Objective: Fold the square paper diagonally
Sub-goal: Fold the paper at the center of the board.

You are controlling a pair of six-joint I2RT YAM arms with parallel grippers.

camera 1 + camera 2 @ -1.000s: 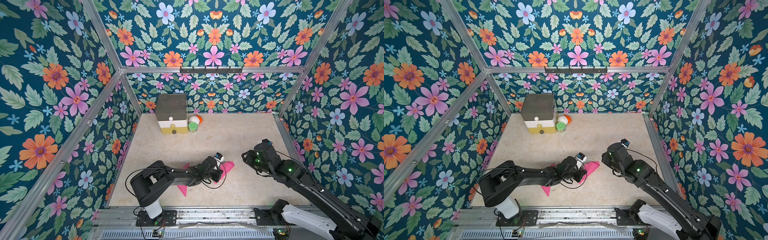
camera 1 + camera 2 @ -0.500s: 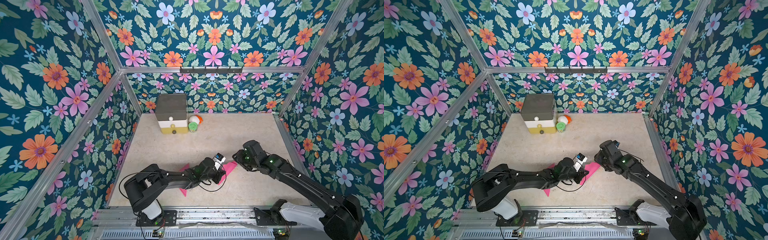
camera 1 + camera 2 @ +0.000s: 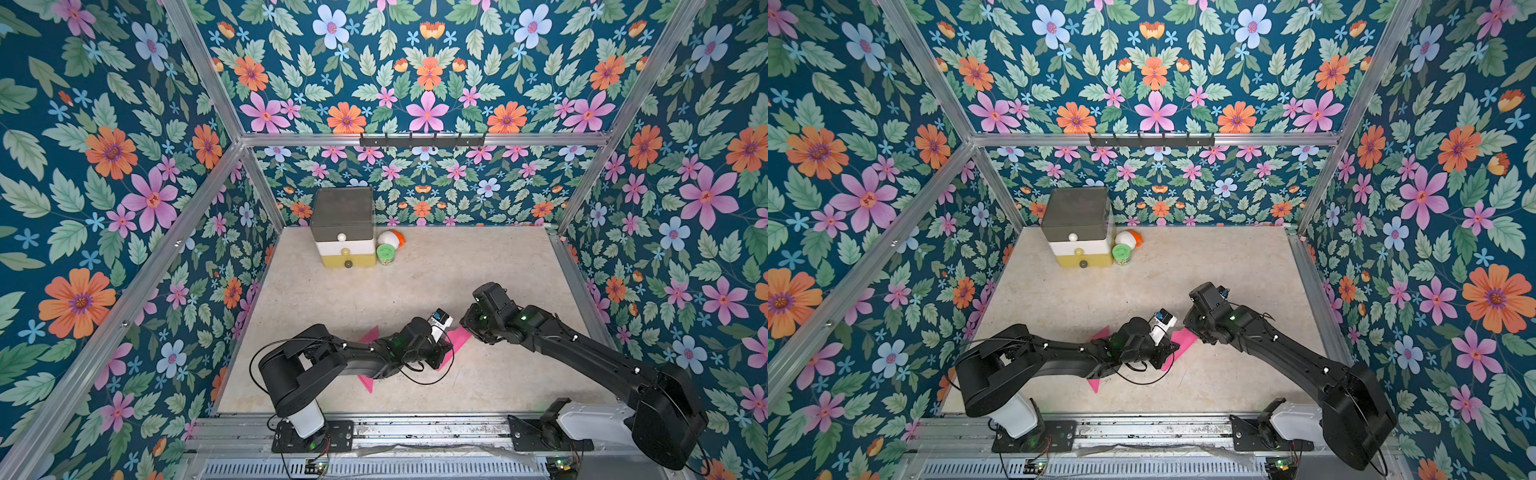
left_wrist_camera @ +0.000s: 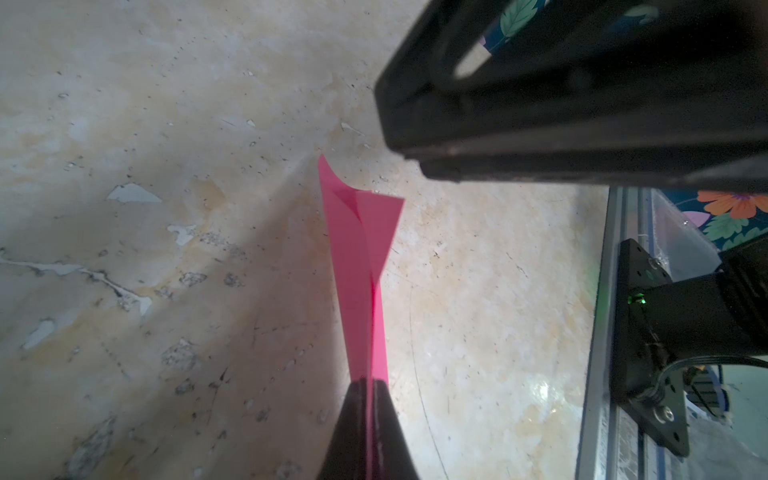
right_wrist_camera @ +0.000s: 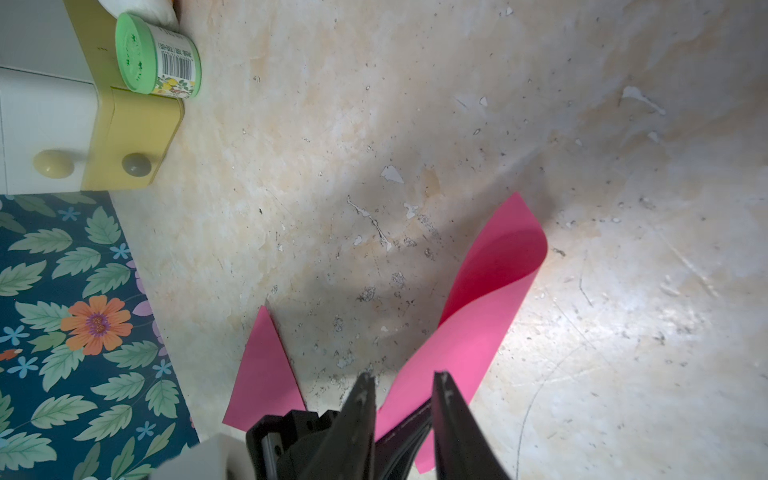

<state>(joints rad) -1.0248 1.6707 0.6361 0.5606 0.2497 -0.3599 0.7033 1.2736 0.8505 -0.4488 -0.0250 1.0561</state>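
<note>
Being pinched between the closed fingers of the left gripper (image 4: 368,384), the pink paper (image 4: 361,257) is being held as two layers pressed together, and these layers are being seen to part and curl toward the sheet's far end. Just beside it, the right gripper (image 5: 401,376) is being shown with its jaws standing apart, a strip of pink being glimpsed through the gap; whether the sheet is being touched by them cannot be told. In both top views, the paper is being held low over the table (image 3: 478,270) at about six o'clock, twelve being taken as the back wall, with pink corners showing on either side of the left arm (image 3: 357,353). Well apart, at about eleven o'clock, a stack of drawers (image 3: 343,245) is being flanked at its three o'clock side by a green-lidded can (image 3: 385,253).
</note>
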